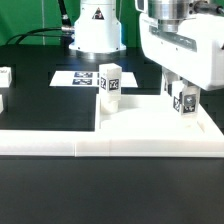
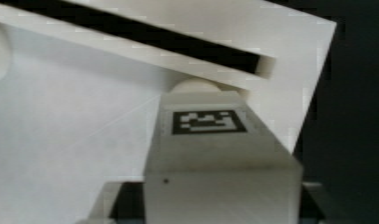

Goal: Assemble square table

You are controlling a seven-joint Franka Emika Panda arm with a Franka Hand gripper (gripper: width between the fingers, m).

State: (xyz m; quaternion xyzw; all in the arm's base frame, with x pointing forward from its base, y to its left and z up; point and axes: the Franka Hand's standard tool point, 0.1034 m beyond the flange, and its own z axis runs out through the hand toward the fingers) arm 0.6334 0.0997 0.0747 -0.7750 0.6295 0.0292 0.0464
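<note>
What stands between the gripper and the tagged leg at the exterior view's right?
Nothing visible. The gripper is shut on that leg, its fingers flanking it in the wrist view. The other upright leg stands apart, toward the exterior view's left.

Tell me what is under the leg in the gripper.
The white tabletop panel lies under the leg in the gripper. Its base covers the spot beneath, so any contact cannot be seen.
</note>
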